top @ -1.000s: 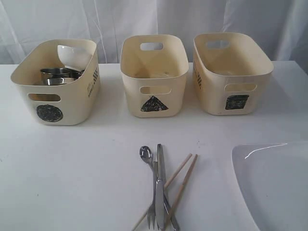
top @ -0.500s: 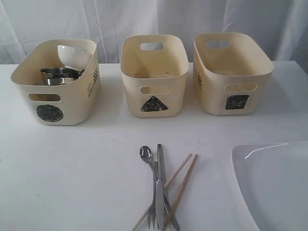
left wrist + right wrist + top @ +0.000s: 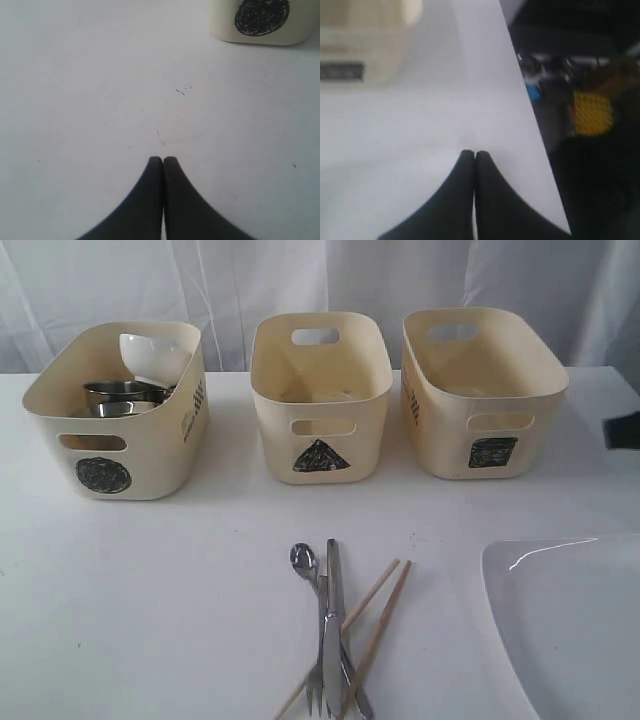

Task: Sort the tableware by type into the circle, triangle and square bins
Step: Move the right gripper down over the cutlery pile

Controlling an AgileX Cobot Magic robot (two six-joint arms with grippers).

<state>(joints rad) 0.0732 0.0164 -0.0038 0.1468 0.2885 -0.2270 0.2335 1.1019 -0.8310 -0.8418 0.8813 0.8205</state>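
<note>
Jaws, left and right, sit pressed together, empty; spoon point(image 3: 303, 560), fork point(image 3: 314, 698), knife point(image 3: 332, 630) and chopsticks point(image 3: 385, 602) lie heaped.

Three bins point(image 3: 275, 455), two chopsticks point(image 3: 379, 630), one spoon point(image 3: 302, 558), fork point(image 3: 315, 698), knife point(image 3: 332, 620), plate point(image 3: 570, 630), perhaps two mugs point(image 3: 122, 392)

Three bins are set in a row at the back of the table point(image 3: 150, 590): the circle bin point(image 3: 115, 440) at left, the triangle bin point(image 3: 320, 400) in the middle, the square bin point(image 3: 480, 390) at right. Vessels point(image 3: 120, 397) are held in the circle bin, with a small bowl point(image 3: 150, 355) behind them. Before the triangle bin, spoon point(image 3: 303, 560), fork point(image 3: 316, 692) and knife point(image 3: 332, 630) are laid together, the chopsticks point(image 3: 380, 622) crossing them from the right. The plate point(image 3: 570, 630) is placed at front right.
</note>
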